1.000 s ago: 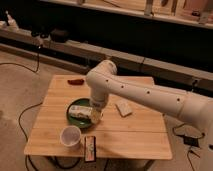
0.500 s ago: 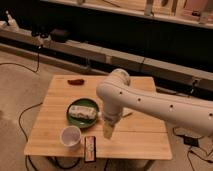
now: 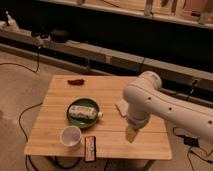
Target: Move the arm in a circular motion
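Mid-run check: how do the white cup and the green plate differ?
The white cup is upright and pale; the green plate lies flat, is wider and dark, and carries a pale packet. The cup stands nearer the table's front edge than the plate. Both rest on the table, apart from the arm's gripper, which hangs well above it.

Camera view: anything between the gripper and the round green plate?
Nothing: in the camera view only bare wooden table separates the pale gripper, at the table's front right, from the round green plate holding a white packet.
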Controlling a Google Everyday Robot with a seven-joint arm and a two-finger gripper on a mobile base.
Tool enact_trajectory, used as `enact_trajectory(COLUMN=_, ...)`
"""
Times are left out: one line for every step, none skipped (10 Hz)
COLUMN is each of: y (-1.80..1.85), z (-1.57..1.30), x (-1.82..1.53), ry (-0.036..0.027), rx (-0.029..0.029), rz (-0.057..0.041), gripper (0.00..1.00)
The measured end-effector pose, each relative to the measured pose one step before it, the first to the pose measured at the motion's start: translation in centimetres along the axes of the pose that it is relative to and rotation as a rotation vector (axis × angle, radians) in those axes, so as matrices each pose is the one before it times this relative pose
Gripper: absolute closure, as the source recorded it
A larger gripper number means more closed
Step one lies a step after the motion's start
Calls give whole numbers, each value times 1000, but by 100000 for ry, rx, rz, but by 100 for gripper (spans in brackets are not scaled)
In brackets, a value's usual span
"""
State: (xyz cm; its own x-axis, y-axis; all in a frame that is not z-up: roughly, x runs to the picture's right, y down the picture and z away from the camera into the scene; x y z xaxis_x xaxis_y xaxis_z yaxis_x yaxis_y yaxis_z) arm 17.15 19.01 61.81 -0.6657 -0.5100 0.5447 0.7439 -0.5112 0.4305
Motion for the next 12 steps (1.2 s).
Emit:
enact_trajectory(y=1574, z=355, x=-1282, ry=-400, rx=-1305, rz=4569, gripper=38)
enact_trajectory(y=1084, z=288, x=-763, ry=-450, rx=-1005, rz=2873, gripper=38)
enact_trajectory(y=1343, z=310, x=-702, ry=-383, rx=-1012, rz=3571, gripper=38)
enact_trajectory(y=1683, z=286, x=-515, ry=177, rx=-1586, rz=3579, gripper=38)
enact_trajectory(y=2075, z=388, x=-491, ry=504, rx=-1383, rz=4119, gripper=38)
enact_trajectory(y=1373, z=448, x=137, ry=757, rx=-291, rz=945, gripper=38)
enact_trajectory(y=1476, z=851, x=542, ry=948, rx=852, rz=109, gripper=38)
enact_trajectory(y=1222, z=876, x=760, ry=634, rx=815, rz=-633, gripper=38)
enact_trajectory(y=1401, z=805, x=1194, ry=985, rx=319, rz=-1255, gripper=38)
enact_trajectory(y=1529, z=646, x=1498, ry=1255, rx=277, rz=-1530, gripper=38)
enact_trajectory(y=1001, z=334, x=870, ry=183, rx=111, rz=-945, gripper=38)
enact_trajectory(y=1200, z=215, x=1007, ry=-132, rx=-243, rz=-1040, gripper=38)
